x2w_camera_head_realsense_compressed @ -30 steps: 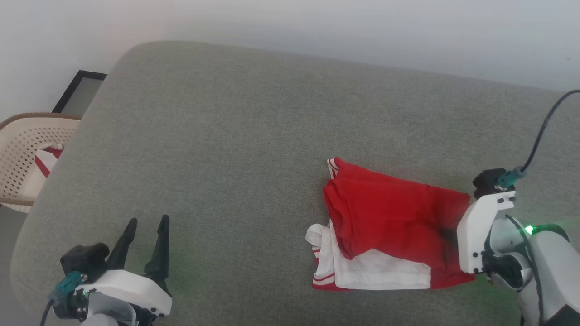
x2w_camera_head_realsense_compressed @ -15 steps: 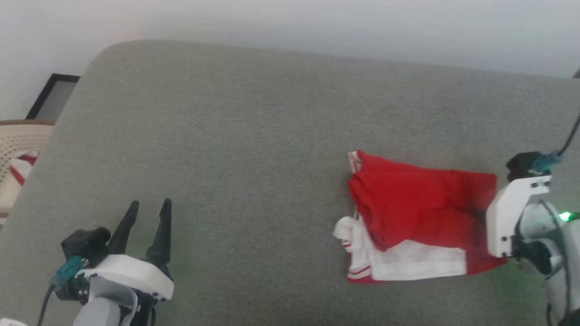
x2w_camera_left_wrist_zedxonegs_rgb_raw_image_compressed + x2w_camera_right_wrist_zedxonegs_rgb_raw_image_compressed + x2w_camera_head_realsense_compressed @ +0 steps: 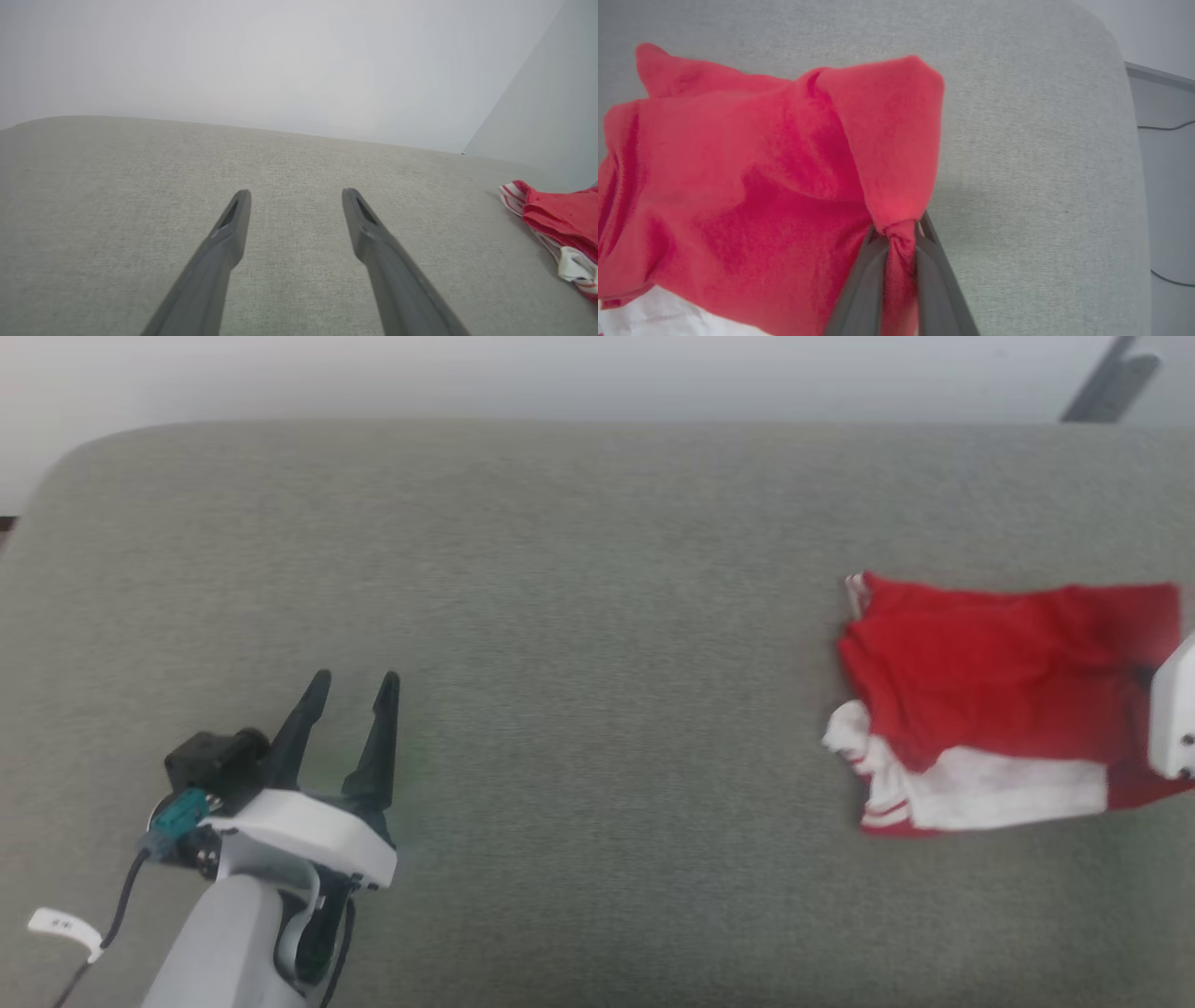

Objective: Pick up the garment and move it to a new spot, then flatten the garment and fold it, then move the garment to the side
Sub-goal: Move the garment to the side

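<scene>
A folded garment [image 3: 990,695] lies on the right side of a grey upholstered cushion [image 3: 579,616], about midway between its near and far edges. Its bright red layer is on top. A wide white panel edged with thin red-and-white stripes shows along the garment's near side and at its left corners.

The right end effector [image 3: 900,227] is clamped on the garment. Its two dark fingers are drawn together on a small bunch of red fabric at the garment's right edge. From that pinch the cloth rises into a loose peak, while the rest spreads leftward over the cushion. In the head view, the white housing of this end effector sits at the right border, overlapping the garment's right edge.

The left end effector [image 3: 356,679] is at the near left, well apart from the garment. Its fingers are spread wide with nothing between them, and they point toward the far edge above bare grey fabric. A pale wall [image 3: 280,60] stands behind the cushion.
</scene>
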Motion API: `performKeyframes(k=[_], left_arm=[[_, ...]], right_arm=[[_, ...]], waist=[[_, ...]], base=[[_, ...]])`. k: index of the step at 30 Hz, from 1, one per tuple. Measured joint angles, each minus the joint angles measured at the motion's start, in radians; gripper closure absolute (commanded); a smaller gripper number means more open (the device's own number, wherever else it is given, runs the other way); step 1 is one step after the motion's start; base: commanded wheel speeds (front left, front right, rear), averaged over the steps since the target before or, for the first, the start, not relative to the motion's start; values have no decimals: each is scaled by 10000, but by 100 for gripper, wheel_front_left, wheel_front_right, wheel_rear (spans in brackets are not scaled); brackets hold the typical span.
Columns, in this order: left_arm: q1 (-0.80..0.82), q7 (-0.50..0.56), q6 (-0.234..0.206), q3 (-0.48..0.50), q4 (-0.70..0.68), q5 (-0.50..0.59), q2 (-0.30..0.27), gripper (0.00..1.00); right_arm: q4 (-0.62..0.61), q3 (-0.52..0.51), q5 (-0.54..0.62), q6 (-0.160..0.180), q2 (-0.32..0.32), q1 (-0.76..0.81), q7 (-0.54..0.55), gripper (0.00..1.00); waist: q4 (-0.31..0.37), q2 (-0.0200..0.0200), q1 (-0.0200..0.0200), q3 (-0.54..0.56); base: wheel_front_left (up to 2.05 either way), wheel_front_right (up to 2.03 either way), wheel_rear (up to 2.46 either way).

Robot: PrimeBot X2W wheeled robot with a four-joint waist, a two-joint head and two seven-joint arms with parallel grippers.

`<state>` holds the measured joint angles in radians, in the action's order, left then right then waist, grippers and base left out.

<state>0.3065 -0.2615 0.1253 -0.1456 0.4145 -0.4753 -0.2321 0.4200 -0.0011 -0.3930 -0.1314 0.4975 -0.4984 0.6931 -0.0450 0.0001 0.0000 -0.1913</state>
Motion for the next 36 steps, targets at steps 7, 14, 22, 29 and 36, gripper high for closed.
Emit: performKeyframes(k=[7, 14, 22, 29, 36], left_arm=[[623, 0, 27, -391, 0, 48, 23, 0], [1189, 0, 27, -878, -36, 71, 12, 0], [1911, 0, 27, -1473, -92, 15, -150, 0], [2371, 0, 29, -1875, -94, 2, -207, 0], [2792, 0, 29, -2163, -65, -61, -334, 0]], right_arm=[[234, -48, 171, 0, 660, -737, -617, 100], [867, 259, 337, 0, 1323, -1549, -1407, 100], [1689, 571, 865, 0, 2010, -2434, -2211, 100], [2289, 869, 1283, 2, 2295, -2917, -2777, 100], [3260, 1179, 1586, 2, 2034, -3539, -3256, 100]], waist=[[784, 0, 0, -419], [1401, 0, 0, -960], [1827, 0, 0, -1700], [1903, 0, 0, -2135], [1944, -1, 0, -2642]], base=[[0, 0, 0], [0, 0, 0], [0, 0, 0], [0, 0, 0], [0, 0, 0]])
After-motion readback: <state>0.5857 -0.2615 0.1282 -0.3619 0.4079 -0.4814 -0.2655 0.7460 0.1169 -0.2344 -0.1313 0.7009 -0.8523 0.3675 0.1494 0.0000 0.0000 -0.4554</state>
